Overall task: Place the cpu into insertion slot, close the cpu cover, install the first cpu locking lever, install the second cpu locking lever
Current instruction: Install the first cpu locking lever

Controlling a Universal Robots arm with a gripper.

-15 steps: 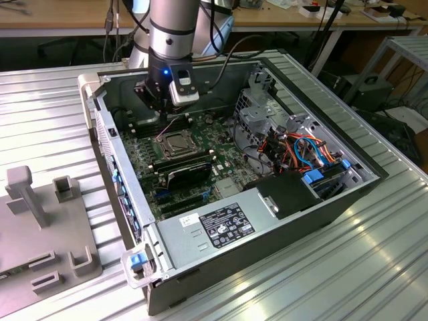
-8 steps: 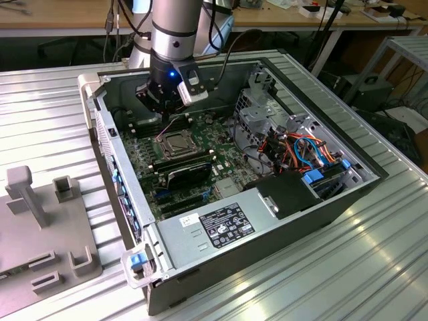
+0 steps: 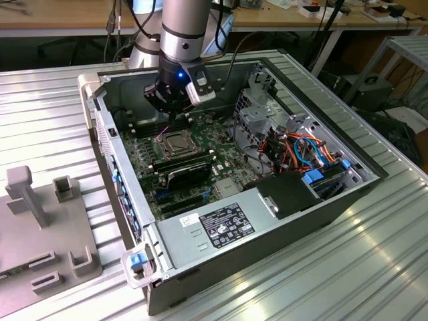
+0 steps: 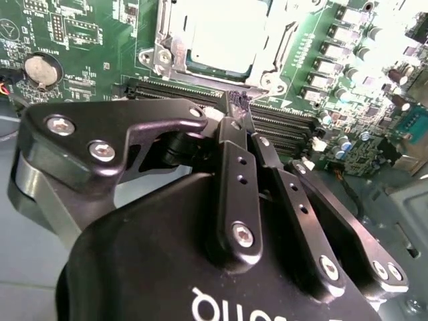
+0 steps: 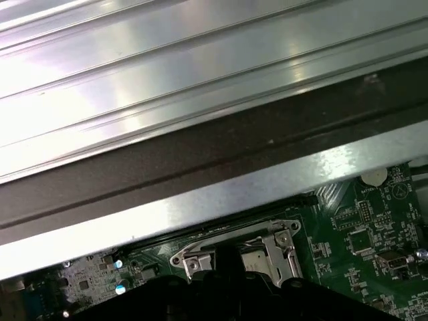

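Gripper: black two-finger gripper (image 4: 239, 105) on the grey arm, fingers pressed together, tips just beside one edge of the socket and over the long black memory slots (image 4: 167, 89).
Cpu: flat square silvery-grey cpu (image 4: 221, 40) seated in the square metal-rimmed insertion slot (image 3: 179, 142).
Cover: thin silvery cpu cover (image 4: 167, 53) lying flat around the chip, which shows through its window.
Board: green motherboard (image 3: 144, 164), socket in its half towards the far wall of the open dark computer case (image 3: 234, 267).
Support: case on a ribbed aluminium table (image 3: 374, 267).

Silver-grey arm (image 3: 180, 27), black wrist (image 3: 167, 93) with blue light (image 3: 180, 75), black screw-studded fingers (image 4: 237, 174).
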